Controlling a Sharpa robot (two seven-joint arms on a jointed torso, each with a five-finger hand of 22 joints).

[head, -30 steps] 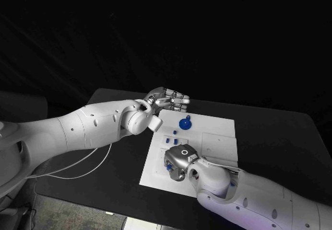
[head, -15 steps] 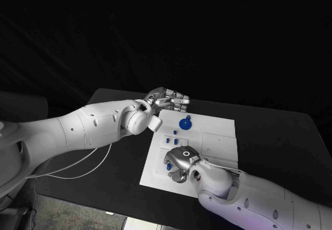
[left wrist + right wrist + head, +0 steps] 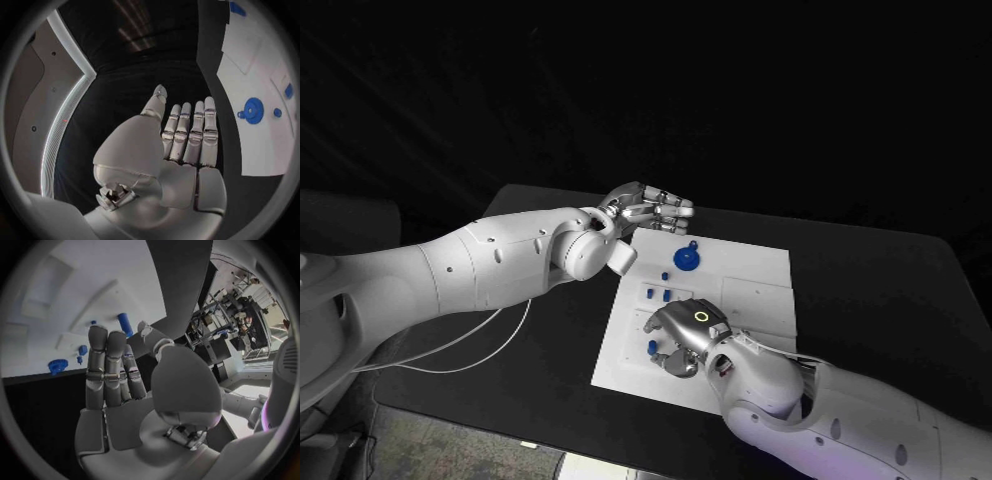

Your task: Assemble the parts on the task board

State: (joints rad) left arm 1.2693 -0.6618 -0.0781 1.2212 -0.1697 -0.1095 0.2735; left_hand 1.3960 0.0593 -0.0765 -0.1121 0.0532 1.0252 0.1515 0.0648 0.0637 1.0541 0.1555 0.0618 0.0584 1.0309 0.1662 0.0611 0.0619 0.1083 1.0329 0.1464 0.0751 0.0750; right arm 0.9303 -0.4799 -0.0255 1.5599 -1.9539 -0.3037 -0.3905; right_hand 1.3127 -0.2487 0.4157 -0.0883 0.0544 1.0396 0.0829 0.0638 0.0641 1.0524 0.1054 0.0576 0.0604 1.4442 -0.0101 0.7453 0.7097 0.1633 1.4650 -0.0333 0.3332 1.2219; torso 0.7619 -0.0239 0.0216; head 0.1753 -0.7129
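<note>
My right hand (image 3: 687, 338) has shifted slightly toward the middle of the white rectangular task board (image 3: 747, 270) compared with 0.5 s ago. It hovers over the near left corner. Its fingers (image 3: 105, 365) are loosely curled, holding nothing. A small blue cylindrical part (image 3: 125, 324) lies on the board just beyond the fingertips. My left hand (image 3: 646, 210) is unchanged at the far left corner, fingers (image 3: 190, 132) extended side by side, empty. The round blue gear-shaped part (image 3: 687, 258) sits near the far left corner; 3 small blue pegs (image 3: 661, 293) stand along the left edge.
</note>
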